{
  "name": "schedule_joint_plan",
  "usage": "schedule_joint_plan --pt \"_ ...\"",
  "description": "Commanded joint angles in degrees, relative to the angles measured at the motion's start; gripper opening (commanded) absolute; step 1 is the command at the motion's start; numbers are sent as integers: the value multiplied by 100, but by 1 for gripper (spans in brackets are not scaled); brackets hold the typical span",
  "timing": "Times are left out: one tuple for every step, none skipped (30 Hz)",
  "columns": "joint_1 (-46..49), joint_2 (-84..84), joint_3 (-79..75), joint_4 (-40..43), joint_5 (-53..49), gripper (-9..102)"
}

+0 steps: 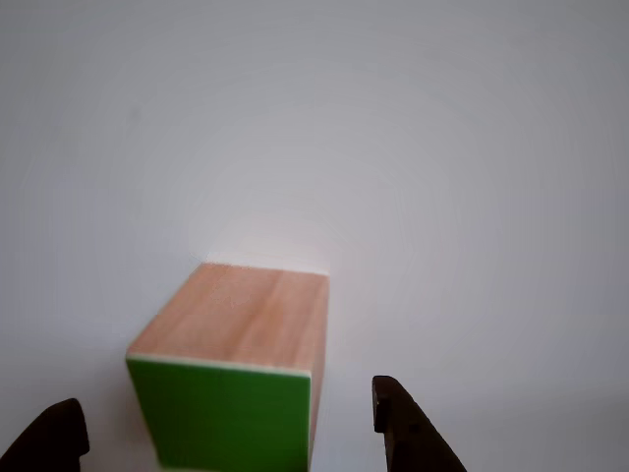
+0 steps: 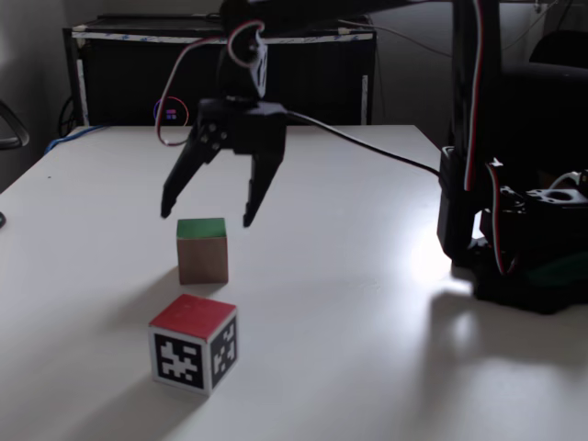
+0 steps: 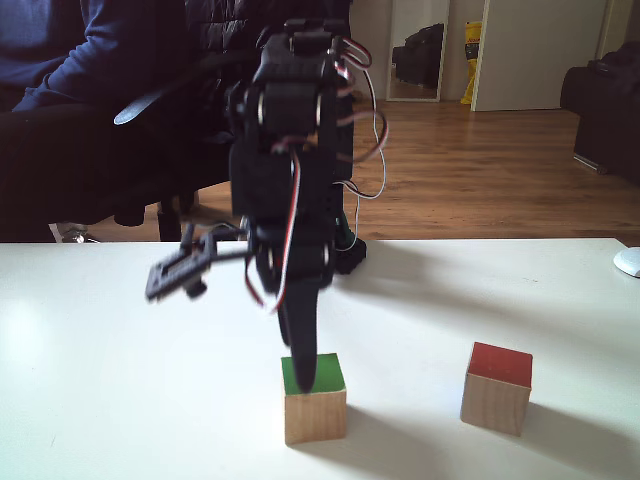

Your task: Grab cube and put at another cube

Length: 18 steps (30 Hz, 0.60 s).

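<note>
The cube (image 1: 246,315) has light wood faces and one bright green face. It stands on the white table, green face up in both fixed views (image 2: 202,253) (image 3: 315,415). My gripper (image 2: 207,218) hangs open just above it, its dark fingers spread to either side and nothing held. In the other view the two fingertips (image 1: 393,413) flank the cube's near green face, and the gripper (image 1: 228,403) is not touching it. One finger (image 3: 303,370) reaches down over the cube's top in a fixed view. Another cube (image 2: 193,317) (image 3: 497,390), red on top, stands apart from the first.
The arm's black base (image 2: 514,248) with cables stands at the table's right in a fixed view. A person in a blue sleeve (image 3: 60,50) sits behind the table. A white object (image 3: 628,262) lies at the right edge. The red-topped cube's sides carry black-and-white markers (image 2: 179,358).
</note>
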Motion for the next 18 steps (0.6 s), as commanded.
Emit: schedule_joint_plan --pt "-97 -246 -413 -105 88 45" --pt "-123 -360 -475 -105 105 45" --pt "-141 -457 -527 -105 141 45" --pt "-176 -527 -571 -105 167 45" --pt "-202 -589 -598 -114 185 45" --pt "-237 -624 -598 -114 202 45" --pt "-272 -659 -598 -132 229 45" --pt "-316 -686 -598 -141 264 45" --pt "-360 -703 -606 -149 299 45" --pt "-396 -712 -615 -158 334 45" --pt "-439 -729 -615 -158 369 45" --pt "-466 -738 -624 -158 396 45" --pt "-501 -747 -624 -158 431 45" --pt "-527 -756 -624 -158 448 45" --pt "-545 -773 -633 -167 466 45" --pt "-554 -782 -633 -176 483 44" --pt "-554 -791 -650 -185 492 44" --pt "-554 -809 -668 -193 519 44"
